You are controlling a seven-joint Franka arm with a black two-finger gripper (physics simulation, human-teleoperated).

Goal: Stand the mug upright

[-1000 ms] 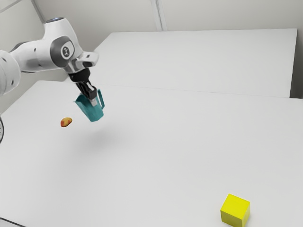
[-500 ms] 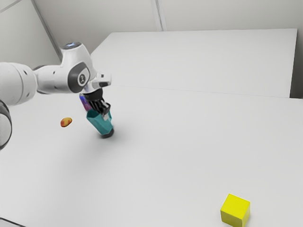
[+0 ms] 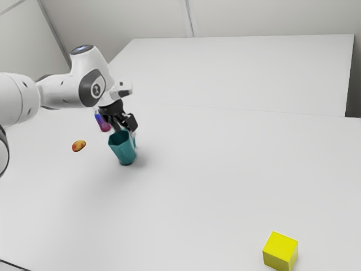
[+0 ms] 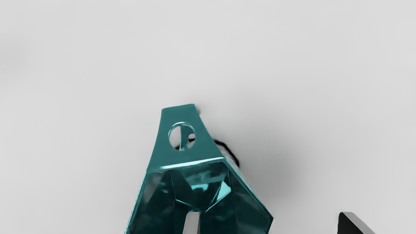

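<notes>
A smooth white table (image 3: 225,180) holds a teal, faceted mug (image 3: 123,148), mouth up, in the exterior view. Around the mug lie a small, rounded orange-brown object (image 3: 79,145) at nine o'clock, a blue-and-purple object (image 3: 103,122) near eleven, and a yellow cube (image 3: 280,252), well apart at four.
</notes>
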